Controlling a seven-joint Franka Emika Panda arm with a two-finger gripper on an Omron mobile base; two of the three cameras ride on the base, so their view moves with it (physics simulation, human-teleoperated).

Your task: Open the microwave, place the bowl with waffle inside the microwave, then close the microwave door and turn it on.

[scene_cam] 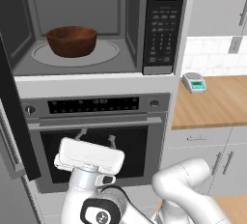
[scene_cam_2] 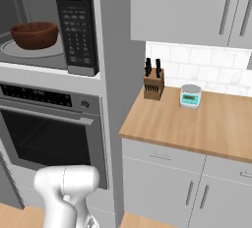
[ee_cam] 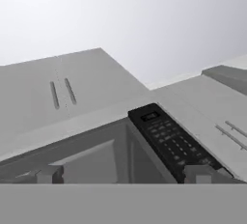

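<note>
Left base view: microwave (scene_cam: 96, 25) cavity open, bowl (scene_cam: 71, 40) sits centred on the turntable (scene_cam: 103, 54), upright, nothing touching it. Door (scene_cam: 17, 117) is swung out on the left, seen edge-on as a dark vertical slab running from beside the cavity down past the oven (scene_cam: 96, 136). Gripper (scene_cam: 96, 140) is low, in front of the oven glass, both fingers pointing up and spread wide, nothing between them. So it's open and empty. Placing looks done; closing the door is the step in hand.

Key relation: the door lies left of the gripper and somewhat nearer the camera, long axis vertical. Gripper needs to get round to the door's outer face on the left and push it rightward toward the cavity. Keypad (scene_cam: 161, 35) is up and right of the gripper, for after.

Right base view: bowl (scene_cam_2: 34, 34) visible in the cavity, well inside, clear of the front lip, so the door shouldn't catch it. Keypad (scene_cam_2: 78, 30) just right of the cavity. On the counter (scene_cam_2: 162, 124): knife block (scene_cam_2: 153, 82) and scale (scene_cam_2: 190, 96), well apart from the work, not relevant.

Hand view: camera looks up and is rolled. Keypad (ee_cam: 169, 138) runs diagonally at lower centre, cavity opening left of it. Fingertips (ee_cam: 198, 174) sit at the bottom edge, far apart, nothing held.

Risk, my guess: clipping the door edge while swinging left.
</note>
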